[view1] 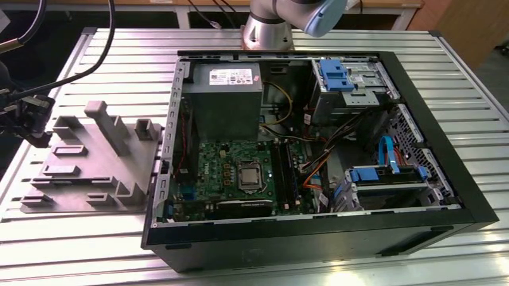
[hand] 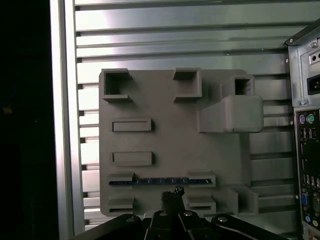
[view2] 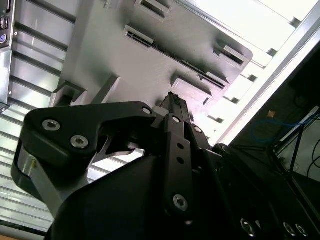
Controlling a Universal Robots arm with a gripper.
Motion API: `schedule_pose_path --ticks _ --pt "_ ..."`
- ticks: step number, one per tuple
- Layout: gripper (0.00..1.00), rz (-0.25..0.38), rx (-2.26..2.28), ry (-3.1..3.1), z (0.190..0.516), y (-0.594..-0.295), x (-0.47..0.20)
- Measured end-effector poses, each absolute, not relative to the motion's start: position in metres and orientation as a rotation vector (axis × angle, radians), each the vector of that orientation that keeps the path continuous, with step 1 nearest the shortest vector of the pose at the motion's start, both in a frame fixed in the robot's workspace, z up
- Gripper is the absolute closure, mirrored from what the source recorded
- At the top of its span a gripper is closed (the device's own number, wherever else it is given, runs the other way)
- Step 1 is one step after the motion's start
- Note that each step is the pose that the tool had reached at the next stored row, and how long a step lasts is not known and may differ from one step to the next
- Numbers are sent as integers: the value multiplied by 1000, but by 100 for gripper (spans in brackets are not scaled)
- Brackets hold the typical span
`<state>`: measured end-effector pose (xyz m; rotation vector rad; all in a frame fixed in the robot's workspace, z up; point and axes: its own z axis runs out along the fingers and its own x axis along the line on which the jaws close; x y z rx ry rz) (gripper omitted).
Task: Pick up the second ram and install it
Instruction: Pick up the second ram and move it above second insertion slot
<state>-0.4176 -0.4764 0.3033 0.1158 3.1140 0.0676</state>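
Gripper (view1: 36, 134) over the gray holder (view1: 87, 161), ram (hand: 160, 181) in its slot, not yet lifted.

Exterior view: the gripper hangs at the holder's edge on the exterior view's left, well apart from the open PC case (view1: 318, 235) on the slatted table (view1: 119, 47). Second wrist view: the fingers (view2: 176, 135) look pressed together and pinch nothing; the ram (view2: 190, 64) stands on edge in a holder slot beyond the tip. First wrist view: the closed gripper (hand: 172, 191) is well above the ram, not touching it.
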Motion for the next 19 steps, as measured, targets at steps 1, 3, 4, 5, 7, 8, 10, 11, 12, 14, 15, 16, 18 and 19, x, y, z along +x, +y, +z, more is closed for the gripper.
schedule_pose_path --ticks 1,3,4,5,7,8,10,11,12,14,15,16,18,19 --pt "90 68 112 3114 303 -476 -418" --pt "90 68 103 3115 303 -476 -418" --pt "90 68 97 3115 303 -476 -418" --pt "90 68 90 3115 303 -476 -418" --pt "90 68 65 3116 303 -476 -418" --pt "90 68 50 3117 303 -476 -418" --pt "90 69 14 3118 303 -476 -418" --pt "90 69 -8 3118 303 -476 -418" --pt "90 69 -35 3118 303 -476 -418" --pt "90 70 -91 3118 302 -476 -418" --pt "90 71 -122 3117 302 -476 -418" --pt "90 71 -150 3116 302 -476 -418" --pt "90 71 -206 3114 302 -476 -418" --pt "90 72 -234 3112 301 -476 -418"
